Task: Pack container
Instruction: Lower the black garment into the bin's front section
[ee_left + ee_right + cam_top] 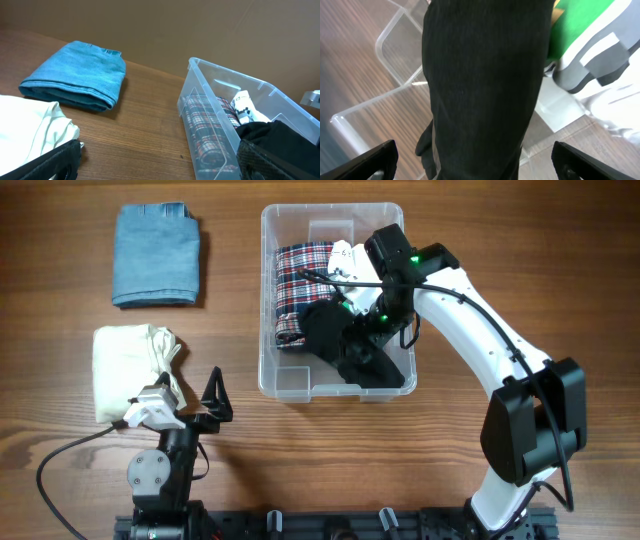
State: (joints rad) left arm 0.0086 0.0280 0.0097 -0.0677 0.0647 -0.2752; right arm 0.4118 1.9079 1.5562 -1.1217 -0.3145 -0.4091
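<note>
The clear container [268, 300] stands in the middle of the table. A folded plaid cloth [300, 280] lies along its left side. A black garment [380, 372] fills its front right part. My right gripper [358, 345] is inside the container, just above the black garment [485, 85]. Its fingers [480, 165] are spread wide on either side of the cloth and do not touch it. My left gripper [213, 395] is open and empty at the table's front left; in the left wrist view [160, 165] it faces the container [200, 95].
A folded blue denim cloth [157, 255] lies at the back left, also in the left wrist view [80, 75]. A cream cloth [130, 370] lies front left beside my left gripper. A small white item [345, 252] sits at the container's back.
</note>
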